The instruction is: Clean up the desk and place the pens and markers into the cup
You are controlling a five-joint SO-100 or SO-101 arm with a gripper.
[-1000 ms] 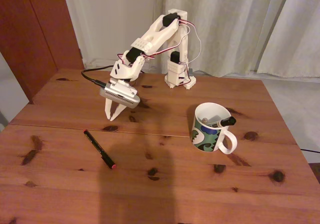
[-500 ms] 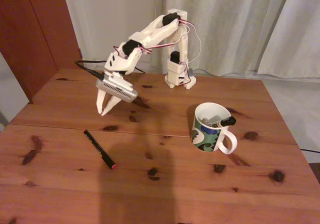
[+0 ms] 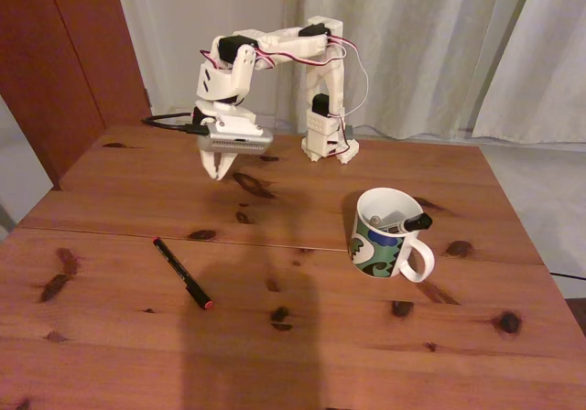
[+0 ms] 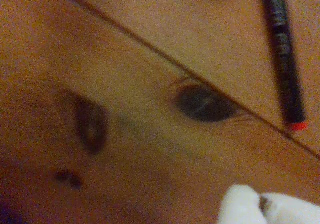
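While raised, claw [image 3: 217,171] well behind black pen [image 3: 182,273].

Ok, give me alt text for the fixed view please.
A white robot arm holds its tool above the wooden desk, apart from a black pen lying near the front left. A patterned mug at right holds a marker.

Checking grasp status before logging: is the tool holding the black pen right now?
No. In the fixed view the black pen lies flat on the desk, while the tool hangs well above and behind it, holding nothing.
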